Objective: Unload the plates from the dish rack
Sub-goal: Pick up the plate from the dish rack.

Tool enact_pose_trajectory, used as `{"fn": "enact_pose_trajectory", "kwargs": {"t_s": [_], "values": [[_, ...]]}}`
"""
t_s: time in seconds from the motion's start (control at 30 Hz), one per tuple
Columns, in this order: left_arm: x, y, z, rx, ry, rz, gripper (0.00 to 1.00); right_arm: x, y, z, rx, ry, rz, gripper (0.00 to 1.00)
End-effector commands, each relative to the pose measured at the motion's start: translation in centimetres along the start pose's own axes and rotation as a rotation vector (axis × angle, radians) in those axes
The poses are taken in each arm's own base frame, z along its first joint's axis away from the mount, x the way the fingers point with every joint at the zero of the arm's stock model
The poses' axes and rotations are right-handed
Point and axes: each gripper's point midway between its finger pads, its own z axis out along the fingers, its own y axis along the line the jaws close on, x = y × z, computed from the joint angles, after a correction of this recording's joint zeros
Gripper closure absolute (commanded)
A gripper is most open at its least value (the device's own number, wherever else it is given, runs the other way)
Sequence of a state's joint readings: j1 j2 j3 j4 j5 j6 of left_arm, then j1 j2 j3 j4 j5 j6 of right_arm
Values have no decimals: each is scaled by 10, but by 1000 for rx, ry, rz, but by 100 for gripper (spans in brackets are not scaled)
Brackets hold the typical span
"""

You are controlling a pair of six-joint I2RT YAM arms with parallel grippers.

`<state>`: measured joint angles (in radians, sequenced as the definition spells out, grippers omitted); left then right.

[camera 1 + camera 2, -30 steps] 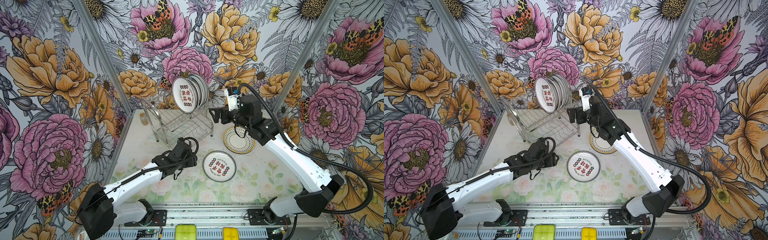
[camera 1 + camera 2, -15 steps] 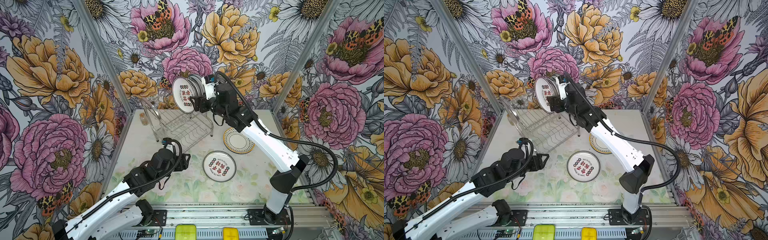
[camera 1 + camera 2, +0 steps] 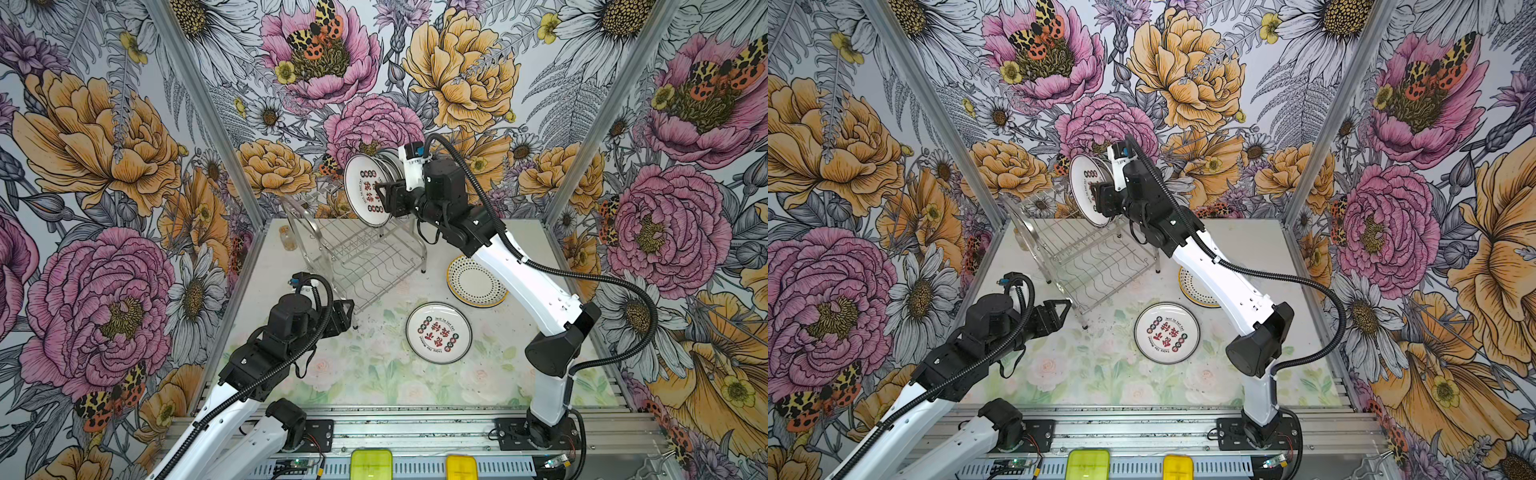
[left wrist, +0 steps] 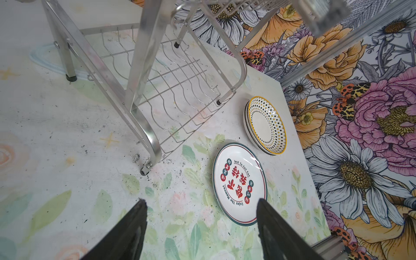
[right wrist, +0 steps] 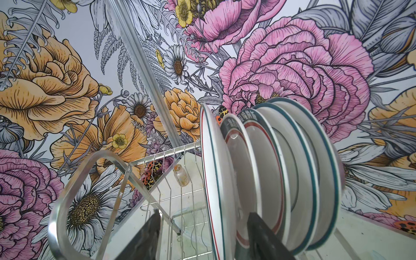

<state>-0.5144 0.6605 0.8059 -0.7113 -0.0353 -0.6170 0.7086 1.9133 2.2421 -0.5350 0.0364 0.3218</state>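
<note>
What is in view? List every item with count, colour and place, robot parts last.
dish rack: one, shiny steel, table's far left.
racked plates: about five, white with teal or red rims, on edge in the rack's upper tier.
lettered plate: one, white with red characters, flat mid-table.
dotted plates: stack of at least two, white, yellow-rimmed, right of the rack.
jar: one, small, amber, left of the rack.
table: one, pale floral.
boxes: two, yellow, front rail.
left gripper: black, open, empty, near the rack's front foot.
right gripper: black, open, straddling the front racked plates.
</note>
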Motion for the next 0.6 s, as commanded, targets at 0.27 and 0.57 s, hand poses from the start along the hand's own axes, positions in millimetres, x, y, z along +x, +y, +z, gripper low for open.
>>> {"fn": "enact_pose_trajectory", "kwargs": {"t_s": [0.27, 0.57], "values": [[-11, -9, -11, 45, -11, 15, 24, 7, 9, 19, -34, 13, 37, 43], [-13, -6, -11, 42, -13, 12, 23, 20, 1, 32, -14, 38, 38, 54]]}}
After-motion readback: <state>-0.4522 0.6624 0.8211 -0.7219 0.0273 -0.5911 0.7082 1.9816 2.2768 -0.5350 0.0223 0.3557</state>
